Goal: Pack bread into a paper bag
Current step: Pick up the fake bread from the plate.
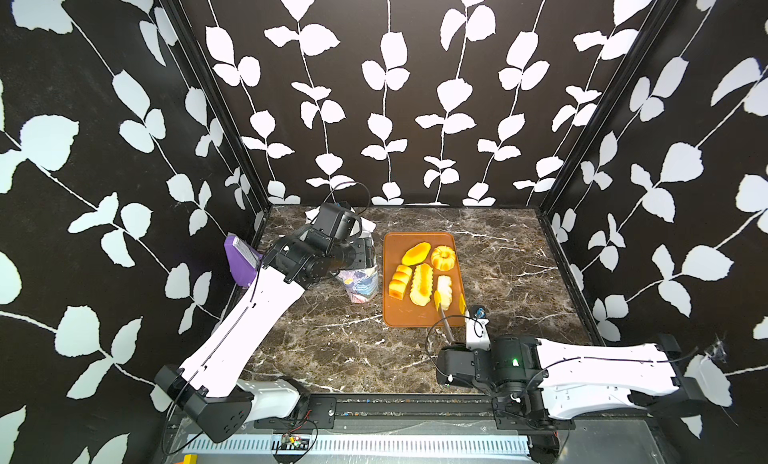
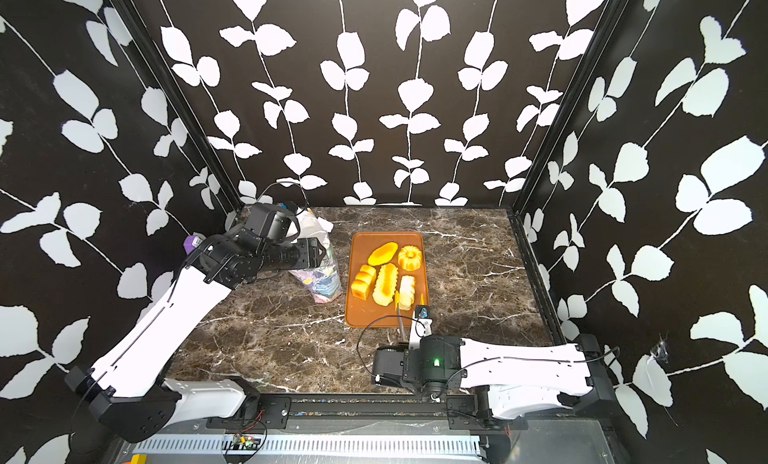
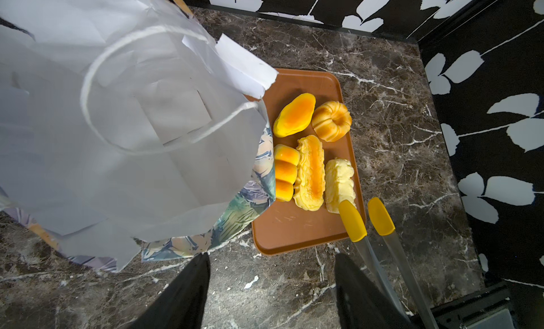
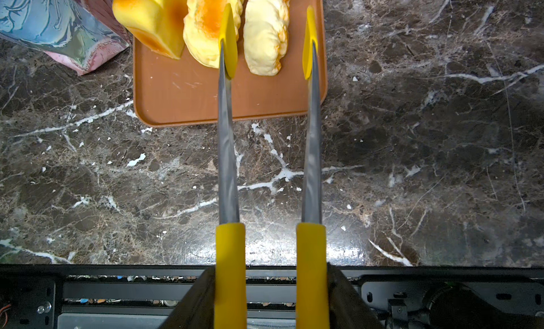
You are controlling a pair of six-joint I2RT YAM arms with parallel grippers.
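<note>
Pale ridged toy loaf point(image 4: 265, 33): likely light and slippery; best pinched at mid-sides.
Right gripper point(image 4: 270, 286): clamps yellow-tipped steel tongs point(image 4: 228, 165), tips spread.
Left gripper point(image 3: 270, 259): wide apart, empty.

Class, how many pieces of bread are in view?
5, on the tray: oval bun and ring cake behind; segmented loaf, ridged loaf and pale loaf in front. The bag could hide more.

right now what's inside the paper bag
Looking into the paper bag, only its creased white inside and a cord handle show. All five pieces of bread lie on the brown tray. The bag's far corners are hidden by its folded walls.
</note>
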